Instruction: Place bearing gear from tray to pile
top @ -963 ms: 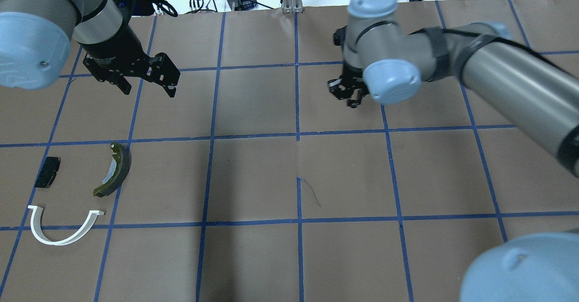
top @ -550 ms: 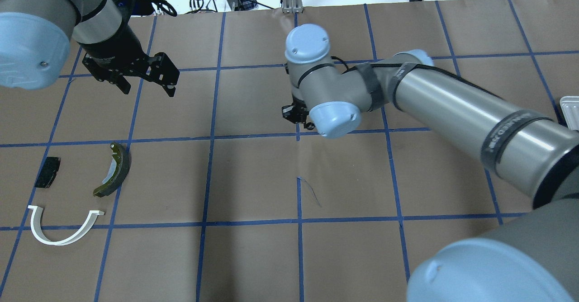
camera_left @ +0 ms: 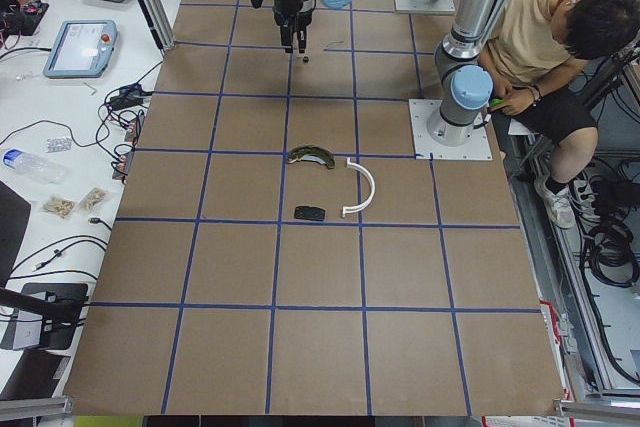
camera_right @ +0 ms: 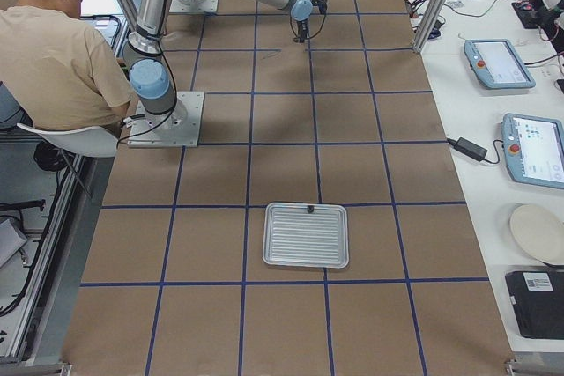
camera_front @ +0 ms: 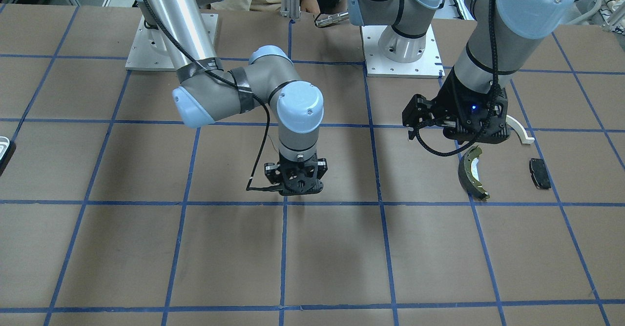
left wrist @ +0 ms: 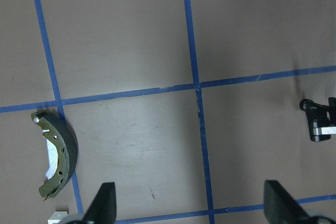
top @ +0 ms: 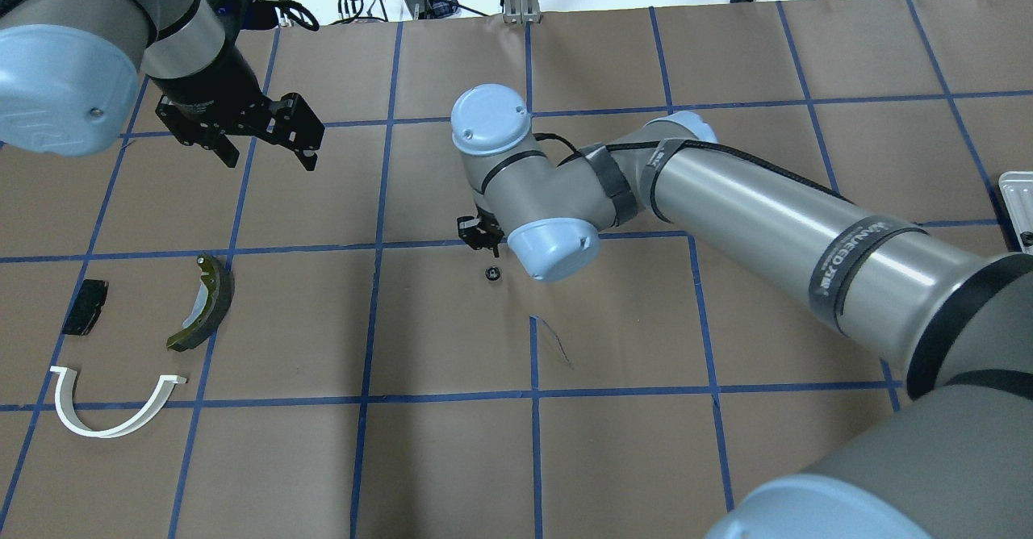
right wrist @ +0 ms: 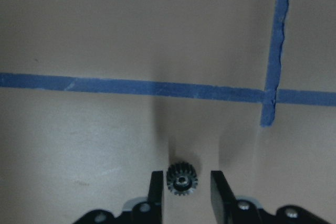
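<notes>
Having swung leftward, right gripper [camera_front: 297,188] is hovering, jaws released, over the bearing gear [top: 491,273], apparently lying on the desk [top: 646,321], well short of the pile [top: 202,303]; left gripper [top: 266,152] is waiting open-jawed.

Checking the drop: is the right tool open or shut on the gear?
Open. In the wrist view the right tool has a gap on each side of the bearing gear.

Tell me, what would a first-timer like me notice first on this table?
The long right arm reaches to the middle of the table, and its gripper stands open around a tiny black gear. On the robot's left side lie a curved olive brake shoe, a white arc and a small black pad. The left gripper hangs open above the table beyond them.
</notes>
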